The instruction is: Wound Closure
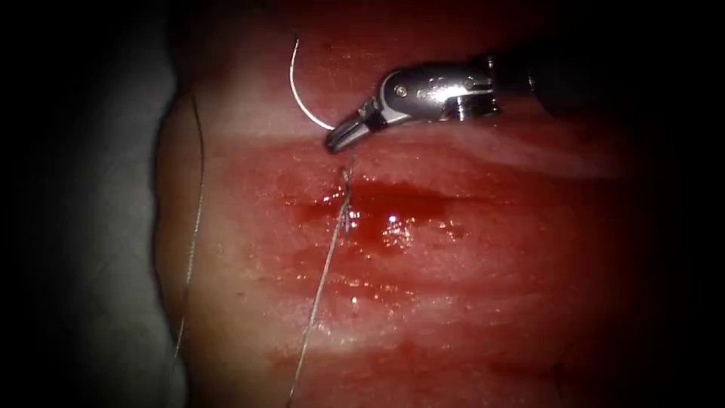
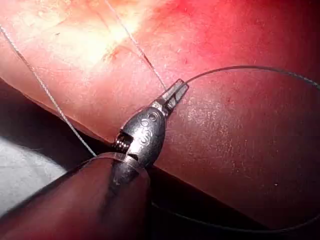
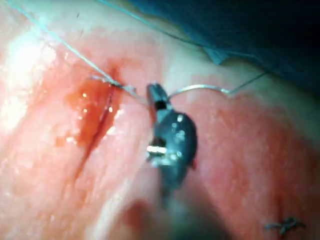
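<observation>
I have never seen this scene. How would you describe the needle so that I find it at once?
Start at the tissue and its wet red cut in the middle. Just above the cut's left end, the right arm's tool comes in from the right, its fingers shut on the short thread tail from the cut, next to one end of the needle. The needle is a stiff, bright curve lying on the tissue, unlike the thin, limp thread running down from the cut.

Silver tool (image 1: 343, 136), silver needle (image 1: 296, 91), glossy red tissue (image 1: 468, 287).
</observation>
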You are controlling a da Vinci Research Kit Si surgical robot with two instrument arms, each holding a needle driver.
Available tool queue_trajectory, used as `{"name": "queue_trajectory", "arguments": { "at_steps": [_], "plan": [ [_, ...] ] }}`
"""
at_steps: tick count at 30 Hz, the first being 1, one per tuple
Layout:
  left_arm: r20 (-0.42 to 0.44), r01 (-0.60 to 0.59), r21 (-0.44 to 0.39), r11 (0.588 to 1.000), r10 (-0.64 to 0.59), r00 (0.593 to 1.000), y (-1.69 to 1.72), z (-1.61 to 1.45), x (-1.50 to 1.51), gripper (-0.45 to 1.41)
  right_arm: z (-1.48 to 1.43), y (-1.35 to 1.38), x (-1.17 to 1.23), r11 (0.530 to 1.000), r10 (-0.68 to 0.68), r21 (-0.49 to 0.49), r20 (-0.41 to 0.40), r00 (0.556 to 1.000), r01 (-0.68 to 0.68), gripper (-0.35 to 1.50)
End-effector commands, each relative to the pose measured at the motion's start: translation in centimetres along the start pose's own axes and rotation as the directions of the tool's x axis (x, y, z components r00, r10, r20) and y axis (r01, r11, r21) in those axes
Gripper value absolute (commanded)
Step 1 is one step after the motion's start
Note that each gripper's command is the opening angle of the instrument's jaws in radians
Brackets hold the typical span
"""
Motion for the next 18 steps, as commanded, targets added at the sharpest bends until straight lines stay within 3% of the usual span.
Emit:
{"name": "queue_trajectory", "arguments": {
  "at_steps": [1,8,18],
  "plan": [
    [0.001,0.013,-0.002,1.0,-0.013,1.0,0.18,0.11,-0.16,-0.45,0.07,0.0,-0.08,1.0,0.001,-0.016,0.011,1.0,0.0,-0.35],
    [0.007,0.031,-0.016,0.999,-0.031,0.999,0.32,0.23,-0.41,-0.45,-0.02,0.04,-0.24,0.997,0.002,-0.083,0.043,0.999,0.002,-0.35],
    [0.015,0.051,-0.04,0.998,-0.05,0.999,0.59,0.24,-0.62,-0.45,-0.21,0.2,-0.29,0.989,0.007,-0.149,0.047,0.999,0.0,-0.35]
  ]
}}
